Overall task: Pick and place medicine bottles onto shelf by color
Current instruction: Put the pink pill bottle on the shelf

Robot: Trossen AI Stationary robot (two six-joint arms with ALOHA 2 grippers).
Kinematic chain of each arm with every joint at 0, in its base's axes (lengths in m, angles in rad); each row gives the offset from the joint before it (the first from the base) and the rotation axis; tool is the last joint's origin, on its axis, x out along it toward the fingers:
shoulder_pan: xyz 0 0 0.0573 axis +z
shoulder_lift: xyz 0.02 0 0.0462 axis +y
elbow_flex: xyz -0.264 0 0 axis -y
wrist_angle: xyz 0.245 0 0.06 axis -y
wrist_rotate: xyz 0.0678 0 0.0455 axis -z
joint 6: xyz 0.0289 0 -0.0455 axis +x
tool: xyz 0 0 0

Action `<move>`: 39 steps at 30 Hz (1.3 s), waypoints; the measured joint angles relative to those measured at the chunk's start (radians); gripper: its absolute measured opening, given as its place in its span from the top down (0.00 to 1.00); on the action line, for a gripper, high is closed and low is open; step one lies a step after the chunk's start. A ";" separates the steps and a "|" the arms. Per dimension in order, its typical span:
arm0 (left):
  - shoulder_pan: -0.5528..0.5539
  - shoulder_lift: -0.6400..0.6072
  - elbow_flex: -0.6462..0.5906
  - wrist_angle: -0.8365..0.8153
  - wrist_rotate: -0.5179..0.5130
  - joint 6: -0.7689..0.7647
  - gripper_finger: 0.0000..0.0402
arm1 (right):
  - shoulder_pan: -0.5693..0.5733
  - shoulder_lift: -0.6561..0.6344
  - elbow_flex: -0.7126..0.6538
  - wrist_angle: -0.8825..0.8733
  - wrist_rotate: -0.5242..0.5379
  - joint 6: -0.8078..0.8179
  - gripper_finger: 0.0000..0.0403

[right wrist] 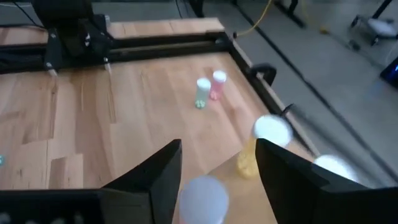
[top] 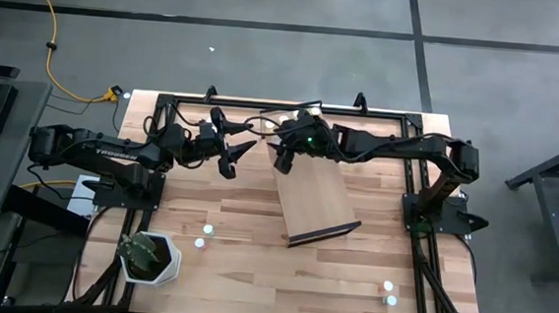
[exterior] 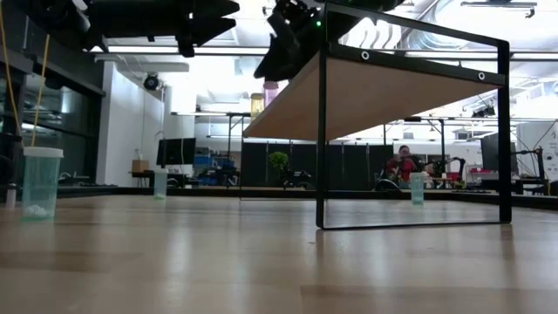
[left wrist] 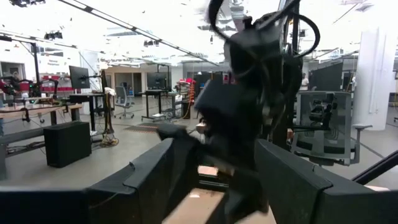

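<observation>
Right gripper (top: 285,160) open over shelf (top: 318,201) top; left gripper (top: 232,157) apparently open nearby.

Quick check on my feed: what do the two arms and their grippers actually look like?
Both arms are matte black, jointed segments. The left arm carries white TROSSEN lettering; the right arm shows a green light near its wrist. Each gripper, left gripper and right gripper, has two flat, angular black fingers.

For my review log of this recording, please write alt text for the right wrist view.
The right arm's open claw hovers over a light-wood tabletop, framing a yellow white-capped medicine bottle. Farther off, a teal bottle and a pink bottle stand side by side.
</observation>
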 joint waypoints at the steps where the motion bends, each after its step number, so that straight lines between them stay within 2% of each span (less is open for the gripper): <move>1: 0.000 0.000 0.000 0.000 0.000 0.000 0.47 | 0.000 -0.013 0.000 0.002 0.000 -0.014 0.51; 6: 0.000 0.000 0.000 -0.008 0.000 0.000 0.47 | 0.000 -0.105 0.000 -0.036 -0.001 -0.082 0.51; 12: 0.000 0.000 0.000 -0.016 0.002 0.000 0.47 | 0.001 -0.289 -0.045 -0.232 0.004 -0.100 0.51; 18: 0.000 0.000 0.000 -0.016 0.002 0.000 0.47 | 0.048 -0.604 -0.360 -0.199 0.144 -0.014 0.51; 22: 0.000 0.000 0.000 -0.015 0.002 0.000 0.47 | 0.097 -0.819 -0.569 -0.084 0.131 0.070 0.51; 27: 0.000 0.000 0.000 -0.008 0.003 -0.020 0.47 | 0.162 -0.984 -0.699 -0.009 0.102 0.118 0.51; 30: 0.000 0.000 0.000 -0.007 0.003 -0.027 0.47 | 0.194 -1.015 -0.708 -0.012 0.102 0.146 0.51; 32: 0.000 0.000 0.000 -0.007 0.003 -0.026 0.47 | 0.225 -1.013 -0.671 -0.083 0.072 0.197 0.51; 36: 0.000 0.000 0.000 -0.008 0.003 -0.020 0.47 | 0.324 -0.967 -0.509 -0.390 -0.045 0.441 0.51; 39: 0.000 0.000 0.000 -0.008 0.003 0.001 0.47 | 0.442 -0.893 -0.387 -0.629 -0.083 0.686 0.51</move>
